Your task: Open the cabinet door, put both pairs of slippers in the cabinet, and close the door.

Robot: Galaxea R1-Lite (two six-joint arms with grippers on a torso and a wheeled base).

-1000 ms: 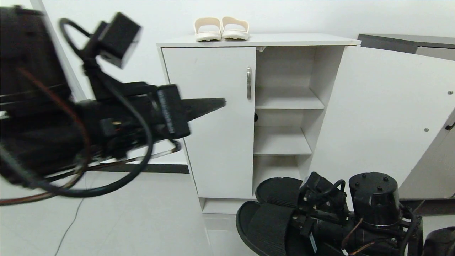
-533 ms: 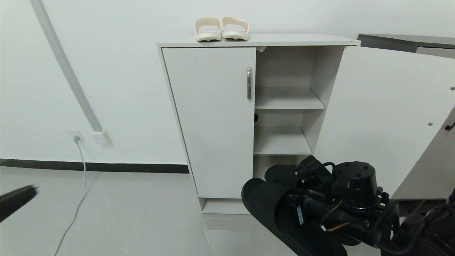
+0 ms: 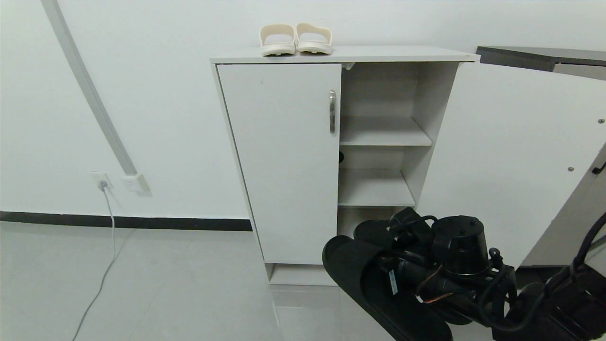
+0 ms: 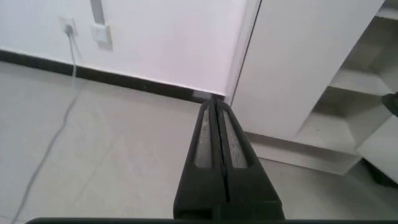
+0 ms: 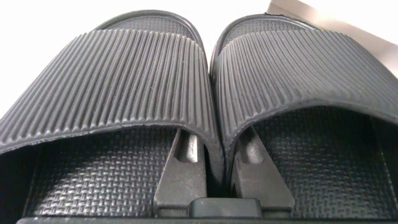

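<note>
Pinching black slippers (image 3: pixel 374 284): right pincer (image 5: pixel 216 152), fingers under both straps, clamps the pair's touching inner edges | cabinet (image 3: pixel 279 166) beyond it, open door (image 3: pixel 502 156) to its right, lowest bay near ahead | beige slippers (image 3: pixel 295 39) high above it on cabinet top | left pincer (image 4: pixel 215 118) pressed together, empty, over floor (image 4: pixel 93 155)

White wall (image 3: pixel 156 104), black skirting (image 3: pixel 123 221), pale floor (image 3: pixel 180 293), perhaps a desk (image 3: pixel 544 56).

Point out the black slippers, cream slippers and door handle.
black slippers (image 3: pixel 360 279), head view, on the nearer slipper
cream slippers (image 3: pixel 277 49), head view, left slipper's sole edge
door handle (image 3: pixel 332 112), head view, middle of bar
</note>
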